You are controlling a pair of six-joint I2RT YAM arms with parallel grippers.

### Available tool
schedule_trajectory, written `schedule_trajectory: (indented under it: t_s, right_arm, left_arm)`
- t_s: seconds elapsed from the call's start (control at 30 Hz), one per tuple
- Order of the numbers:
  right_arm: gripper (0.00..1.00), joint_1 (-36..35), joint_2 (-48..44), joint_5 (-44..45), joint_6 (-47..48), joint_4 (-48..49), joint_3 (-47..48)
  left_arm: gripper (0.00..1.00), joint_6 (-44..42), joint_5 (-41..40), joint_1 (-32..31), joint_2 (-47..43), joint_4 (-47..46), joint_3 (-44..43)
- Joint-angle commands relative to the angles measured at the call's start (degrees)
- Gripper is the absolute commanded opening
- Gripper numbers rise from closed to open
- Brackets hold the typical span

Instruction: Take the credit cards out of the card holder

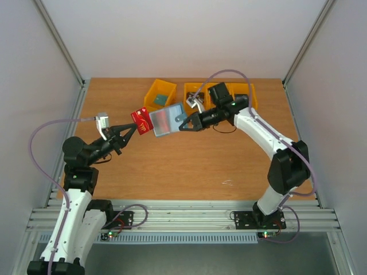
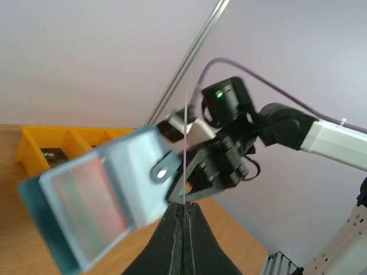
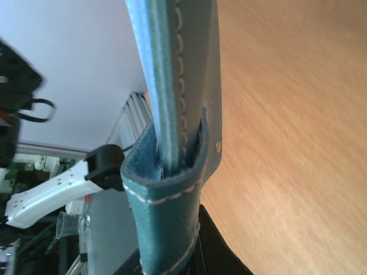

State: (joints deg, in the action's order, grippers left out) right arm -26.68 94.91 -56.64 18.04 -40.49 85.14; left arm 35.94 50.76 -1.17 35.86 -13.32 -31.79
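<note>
My left gripper (image 1: 133, 127) is shut on a red credit card (image 1: 139, 120) and holds it above the table. The card's right end meets the left edge of the slate-blue card holder (image 1: 163, 121); I cannot tell whether it is still inside. In the left wrist view the card (image 2: 187, 143) shows edge-on between the shut fingers (image 2: 172, 240). Left of it the holder (image 2: 97, 200) hangs open, with a reddish face in its pocket. My right gripper (image 1: 184, 125) is shut on the holder's right side. The right wrist view shows the holder (image 3: 166, 195) down its middle and dark fingertips at the bottom.
Yellow bins (image 1: 153, 100) (image 1: 248, 91) stand along the table's back edge, just behind the holder; the left one holds a card (image 1: 160, 99). One bin (image 2: 51, 143) also shows in the left wrist view. Aluminium rails frame the table.
</note>
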Motion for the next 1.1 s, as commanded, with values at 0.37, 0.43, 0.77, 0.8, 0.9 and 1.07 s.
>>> schedule_trajectory:
  t_s: [0.37, 0.43, 0.77, 0.8, 0.9, 1.07]
  right_arm:
    - [0.01, -3.84, 20.0, 0.61, -11.01, 4.81, -9.64]
    - [0.01, -3.76, 21.13, 0.32, -12.0, 4.73, -10.24]
    - [0.45, -2.55, 19.84, 6.82, -14.53, 0.65, -11.72]
    - [0.5, -2.28, 18.81, 8.15, -14.93, -0.13, -12.18]
    - [0.6, -0.59, 14.47, 13.19, -16.51, -1.45, -14.46]
    - [0.67, 1.67, 3.56, 23.73, -17.48, -2.59, -16.17]
  left_arm:
    - [0.0, -1.19, 0.66, 0.38, -0.88, -1.54, 0.5]
    - [0.0, -1.07, 0.65, 0.39, -0.97, -1.71, 0.56]
    - [0.0, -0.47, 0.89, 0.39, -1.08, -2.46, 0.78]
    - [0.0, -0.44, 0.97, 0.38, -1.15, -2.54, 0.8]
    - [0.0, -0.28, 0.98, 0.4, -1.38, -2.79, 0.54]
    - [0.0, -0.13, 1.71, 0.46, -1.58, -4.0, 0.0]
